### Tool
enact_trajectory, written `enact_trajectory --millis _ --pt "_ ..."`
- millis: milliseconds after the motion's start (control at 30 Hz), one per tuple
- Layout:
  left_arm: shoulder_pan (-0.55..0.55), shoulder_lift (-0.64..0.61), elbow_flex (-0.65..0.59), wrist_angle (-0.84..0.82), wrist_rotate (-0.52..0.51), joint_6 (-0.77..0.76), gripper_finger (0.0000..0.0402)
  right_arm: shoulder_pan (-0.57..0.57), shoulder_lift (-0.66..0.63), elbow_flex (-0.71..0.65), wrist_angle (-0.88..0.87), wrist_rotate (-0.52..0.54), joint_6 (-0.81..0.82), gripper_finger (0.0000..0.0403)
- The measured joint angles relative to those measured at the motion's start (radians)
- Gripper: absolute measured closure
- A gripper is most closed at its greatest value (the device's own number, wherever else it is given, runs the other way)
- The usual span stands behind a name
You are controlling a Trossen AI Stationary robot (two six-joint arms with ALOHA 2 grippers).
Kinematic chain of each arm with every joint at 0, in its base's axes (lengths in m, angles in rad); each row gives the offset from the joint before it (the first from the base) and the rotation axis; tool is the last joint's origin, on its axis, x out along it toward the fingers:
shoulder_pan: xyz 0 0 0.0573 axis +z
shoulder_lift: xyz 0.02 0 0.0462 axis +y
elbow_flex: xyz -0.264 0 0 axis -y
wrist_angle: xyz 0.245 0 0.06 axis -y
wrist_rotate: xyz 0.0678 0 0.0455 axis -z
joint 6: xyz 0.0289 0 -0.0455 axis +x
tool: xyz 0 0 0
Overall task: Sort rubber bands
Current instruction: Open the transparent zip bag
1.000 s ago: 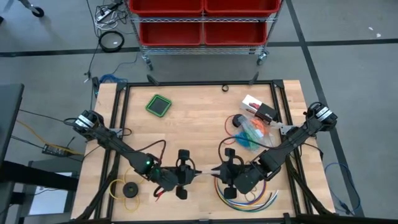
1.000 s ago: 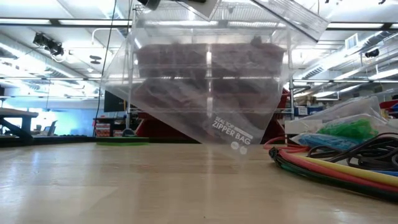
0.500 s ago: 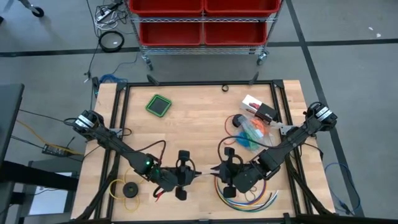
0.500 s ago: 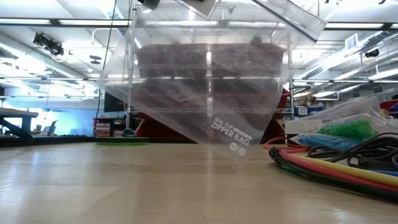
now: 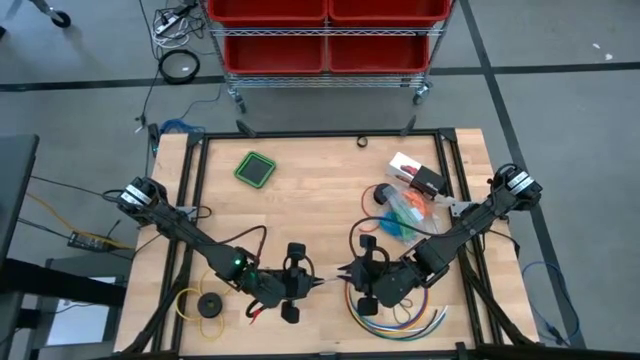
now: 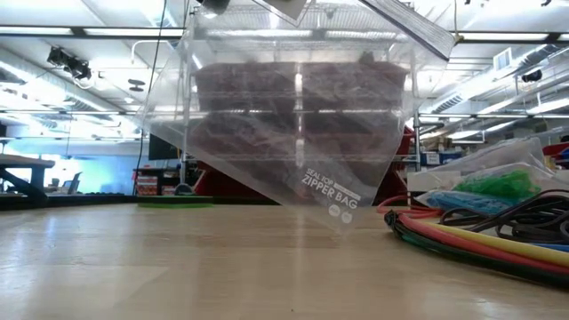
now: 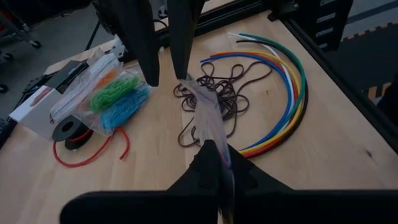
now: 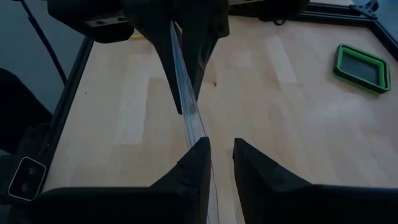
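Note:
A clear zipper bag point(image 6: 293, 116) hangs above the table's near middle, between my two grippers. My left gripper point(image 7: 214, 146) is shut on it. My right gripper point(image 8: 221, 146) faces it from the right, open, with the bag's top edge at one finger. Loose dark purple rubber bands point(image 7: 211, 99) lie on the table to the right of the bag. Green point(image 7: 112, 93), blue point(image 7: 124, 113) and orange point(image 7: 102, 76) rubber bands lie in clear bags farther right point(image 5: 405, 215). Dark shapes show through the hanging bag; I cannot tell whether they are inside it. My left gripper pinches the bag's top edge point(image 7: 208, 118) between its two fingers, coming from the table's left and slanting down. The bag hangs below, clear of the table. My right gripper has the bag's top edge point(image 8: 194, 127) lying along the inner side of one finger point(image 8: 198, 158). The other finger point(image 8: 249, 162) stands apart from it.
Long curved multicoloured cables point(image 5: 395, 318) lie under the right arm. A yellow ring with a black disc point(image 5: 205, 305) sits near left. A green square lid point(image 5: 255, 168) lies far left, with a white box point(image 5: 412, 172) and a black spool point(image 7: 65, 130) far right.

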Motion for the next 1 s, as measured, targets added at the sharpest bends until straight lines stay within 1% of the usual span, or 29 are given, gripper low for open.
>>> enact_trajectory --millis 233,500,700,1000 --pt "0.000 0.000 0.000 0.004 0.000 0.000 0.0401 -0.002 0.000 0.000 0.001 0.000 0.000 0.0344" --pt "0.000 0.000 0.000 0.045 0.000 0.008 0.0401 -0.004 0.003 0.000 -0.005 -0.002 0.008 0.0346" --pt "0.000 0.000 0.000 0.046 -0.011 0.007 0.0401 -0.014 0.022 -0.001 -0.004 -0.029 0.011 0.0348" --pt "0.016 0.001 0.000 -0.032 -0.016 -0.072 0.0401 -0.015 0.032 -0.001 0.025 -0.045 0.010 0.0348"
